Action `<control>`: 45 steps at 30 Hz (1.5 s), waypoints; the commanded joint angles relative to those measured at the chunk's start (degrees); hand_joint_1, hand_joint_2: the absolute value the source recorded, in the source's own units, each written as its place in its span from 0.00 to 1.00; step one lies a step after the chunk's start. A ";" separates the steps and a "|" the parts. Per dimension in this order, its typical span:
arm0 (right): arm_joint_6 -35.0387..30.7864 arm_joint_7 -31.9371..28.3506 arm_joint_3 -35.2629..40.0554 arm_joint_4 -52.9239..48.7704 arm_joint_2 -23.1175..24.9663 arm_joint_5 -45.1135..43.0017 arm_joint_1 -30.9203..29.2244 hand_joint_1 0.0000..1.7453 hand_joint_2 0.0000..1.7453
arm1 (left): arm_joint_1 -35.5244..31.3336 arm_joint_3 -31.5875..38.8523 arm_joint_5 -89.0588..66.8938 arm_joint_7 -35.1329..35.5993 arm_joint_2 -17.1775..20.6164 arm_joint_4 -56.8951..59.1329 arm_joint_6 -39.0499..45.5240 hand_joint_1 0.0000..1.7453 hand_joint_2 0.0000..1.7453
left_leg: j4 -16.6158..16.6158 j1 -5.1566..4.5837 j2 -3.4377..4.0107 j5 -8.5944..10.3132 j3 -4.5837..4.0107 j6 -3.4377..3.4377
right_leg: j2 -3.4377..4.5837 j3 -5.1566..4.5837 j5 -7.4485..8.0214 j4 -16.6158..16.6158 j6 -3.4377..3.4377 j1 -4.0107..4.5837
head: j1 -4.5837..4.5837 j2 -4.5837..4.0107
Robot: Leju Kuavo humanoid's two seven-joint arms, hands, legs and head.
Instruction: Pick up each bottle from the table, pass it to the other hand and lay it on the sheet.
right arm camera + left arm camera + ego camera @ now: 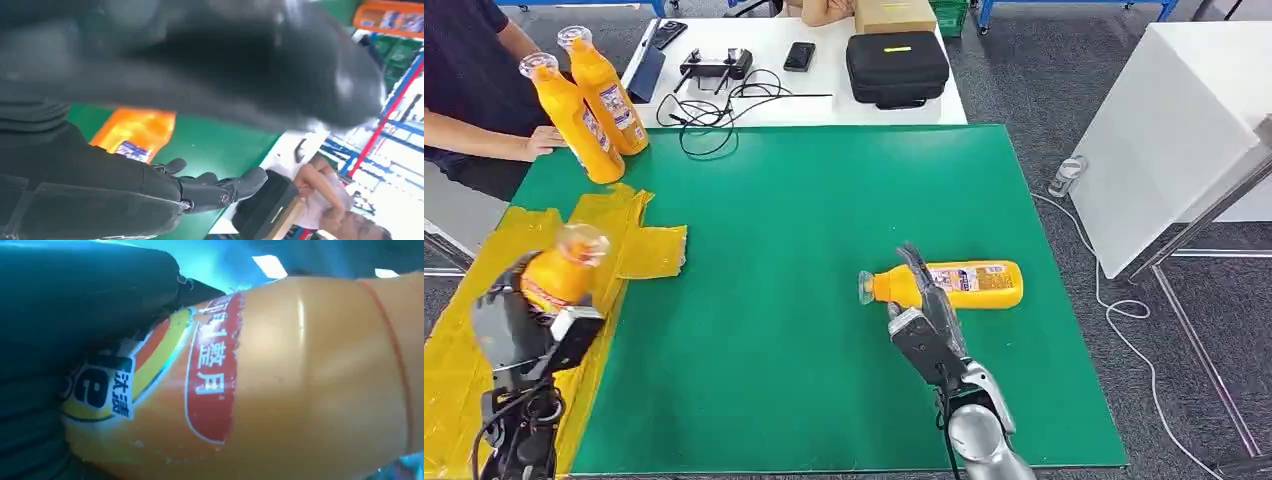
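While gripped, bottle inside left hand above sheet

The left hand grips an orange plastic bottle upright near the table's left edge; the right hand reaches forward, fingers extended and apart.

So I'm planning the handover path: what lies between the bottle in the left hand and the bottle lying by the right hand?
In the head view, yellow tape and then bare green mat lie between the held bottle and the lying bottle.
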 commanded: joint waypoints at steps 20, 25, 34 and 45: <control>2.38 -5.28 7.10 18.26 -1.73 -5.92 -13.37 0.00 0.00 | -7.78 -1.90 -31.91 24.98 0.47 28.94 -1.38 0.00 0.00 | -0.04 0.00 -0.09 0.00 0.13 -0.04 | -0.13 0.16 -0.02 -0.04 0.07 0.00 | -0.04 0.02; 2.44 -5.37 7.19 18.50 -1.71 -5.98 -13.45 0.00 0.00 | -7.66 -1.98 -31.84 24.71 0.48 28.90 -1.26 0.00 0.00 | 0.00 0.02 0.00 -0.06 0.18 -0.03 | -0.07 0.20 -0.04 -0.03 0.10 0.01 | -0.04 0.02; 2.17 -6.54 8.97 20.18 -2.20 -6.37 -14.65 0.00 0.00 | -7.12 -0.16 -24.85 18.69 0.98 28.18 0.01 0.00 0.00 | -0.01 -0.01 -0.04 0.02 0.11 -0.03 | -0.06 0.13 0.02 0.00 0.05 -0.03 | -0.02 0.02; 0.28 -0.85 3.21 9.50 -9.22 4.70 -11.56 0.00 0.00 | -4.28 -9.39 26.31 -0.40 0.64 10.79 -19.52 0.00 0.00 | 0.06 -0.01 -0.18 0.07 0.13 -0.07 | -0.22 0.18 -0.02 0.03 0.08 -0.02 | -0.02 0.02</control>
